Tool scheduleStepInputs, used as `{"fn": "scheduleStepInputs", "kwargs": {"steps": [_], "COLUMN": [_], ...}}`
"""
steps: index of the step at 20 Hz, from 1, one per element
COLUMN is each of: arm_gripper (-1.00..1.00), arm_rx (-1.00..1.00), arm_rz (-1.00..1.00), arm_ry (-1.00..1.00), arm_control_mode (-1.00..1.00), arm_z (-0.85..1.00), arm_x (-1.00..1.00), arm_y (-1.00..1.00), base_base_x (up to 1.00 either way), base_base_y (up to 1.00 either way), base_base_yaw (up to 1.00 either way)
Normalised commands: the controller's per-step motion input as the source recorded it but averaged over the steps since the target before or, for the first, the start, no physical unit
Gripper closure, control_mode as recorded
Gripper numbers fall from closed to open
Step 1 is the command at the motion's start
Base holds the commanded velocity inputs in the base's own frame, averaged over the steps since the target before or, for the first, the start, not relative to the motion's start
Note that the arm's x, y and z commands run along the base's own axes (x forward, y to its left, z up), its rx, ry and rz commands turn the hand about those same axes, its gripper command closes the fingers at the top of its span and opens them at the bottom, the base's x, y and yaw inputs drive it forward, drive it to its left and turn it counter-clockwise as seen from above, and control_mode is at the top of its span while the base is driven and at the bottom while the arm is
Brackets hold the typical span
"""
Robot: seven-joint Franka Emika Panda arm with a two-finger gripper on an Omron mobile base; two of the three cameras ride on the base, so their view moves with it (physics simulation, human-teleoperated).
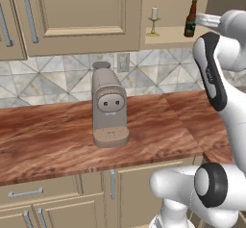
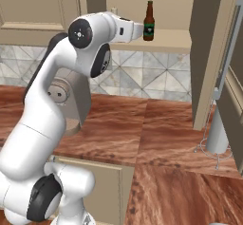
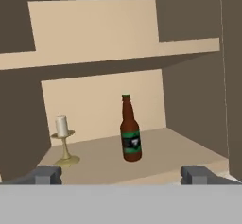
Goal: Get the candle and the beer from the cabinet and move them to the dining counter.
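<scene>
The cabinet [image 1: 168,35] stands open, its door [image 2: 209,53] swung out to the right. On its lower shelf [image 3: 156,154] stand the candle [image 3: 63,140], white in a brass holder, at the left, and the beer [image 3: 130,129], a dark brown bottle with a green label, at the right. Both also appear from the base: candle [image 1: 154,21], beer [image 1: 190,19] and beer [image 2: 149,22]. My gripper [image 3: 123,176] is open in front of the shelf, level with it and a short way back, with nothing between its fingertips [image 3: 47,175]. The dining counter is out of view.
A beige coffee machine [image 1: 109,107] stands on the wood counter [image 1: 53,145] under the closed cabinet doors [image 1: 81,10]. A white cylinder on a wire stand [image 2: 217,136] sits below the open door. The tile backsplash [image 1: 53,80] has a wall outlet [image 1: 123,62].
</scene>
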Motion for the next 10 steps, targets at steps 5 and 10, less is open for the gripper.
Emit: {"fn": "scheduleStepInputs", "kwargs": {"steps": [5, 10], "arm_gripper": [-1.00, -1.00], "arm_rx": [-0.07, -0.02], "arm_rz": [0.00, 0.00], "arm_ry": [0.00, 0.00], "arm_control_mode": [-1.00, -1.00], "arm_z": [0.00, 0.00], "arm_x": [0.13, 0.07], "arm_y": [0.00, 0.00], "base_base_x": [0.00, 0.00], "base_base_y": [0.00, 0.00], "base_base_yaw": [0.00, 0.00]}}
